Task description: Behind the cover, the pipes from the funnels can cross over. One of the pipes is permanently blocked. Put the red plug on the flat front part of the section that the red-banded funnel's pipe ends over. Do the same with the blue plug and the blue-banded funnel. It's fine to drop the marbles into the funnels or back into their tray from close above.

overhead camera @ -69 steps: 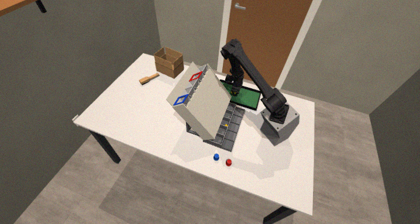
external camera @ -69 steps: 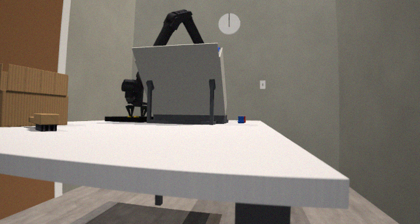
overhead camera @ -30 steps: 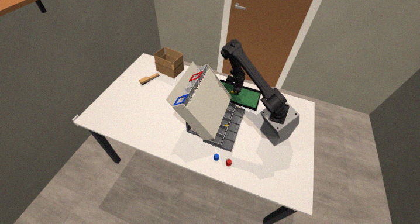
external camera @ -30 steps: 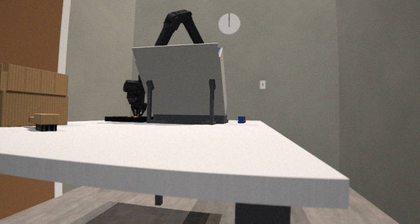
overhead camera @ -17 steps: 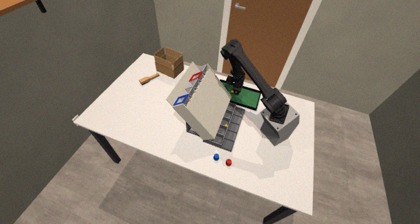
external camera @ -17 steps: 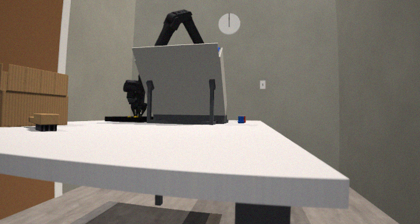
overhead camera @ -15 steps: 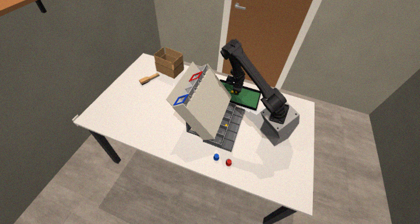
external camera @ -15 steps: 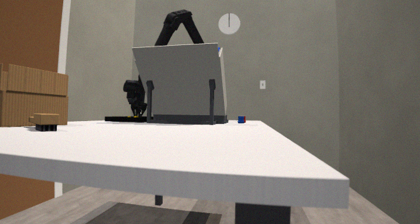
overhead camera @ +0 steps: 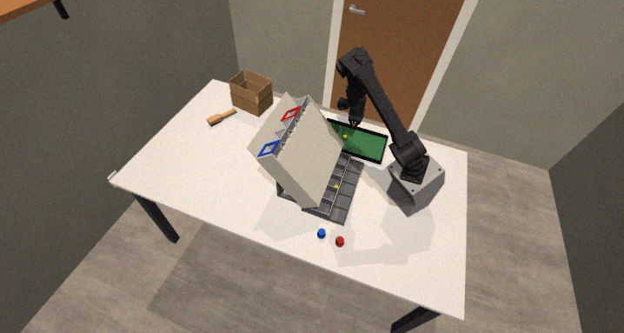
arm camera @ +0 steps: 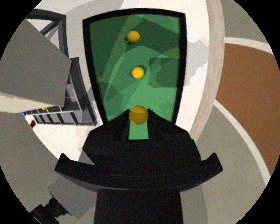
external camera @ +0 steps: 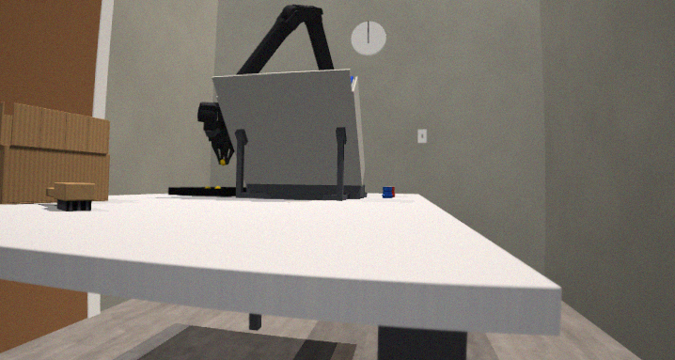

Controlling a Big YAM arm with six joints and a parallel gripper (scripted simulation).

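My gripper (overhead camera: 353, 122) is shut on a yellow marble (arm camera: 138, 115) and holds it above the green marble tray (overhead camera: 363, 142); it also shows in the exterior view (external camera: 222, 161). Two more yellow marbles (arm camera: 138, 72) lie in the tray. The tilted grey cover (overhead camera: 305, 151) carries a red-banded funnel (overhead camera: 290, 113) and a blue-banded funnel (overhead camera: 268, 148) on its top. A dark sectioned bin (overhead camera: 338, 188) lies under the cover, with one yellow marble (overhead camera: 335, 185) in a section. The blue plug (overhead camera: 321, 232) and the red plug (overhead camera: 340, 241) stand on the table in front of the bin.
A cardboard box (overhead camera: 250, 92) and a wooden brush (overhead camera: 221, 116) lie at the far left of the table. The arm's base (overhead camera: 414, 178) stands right of the bin. A door is behind the table.
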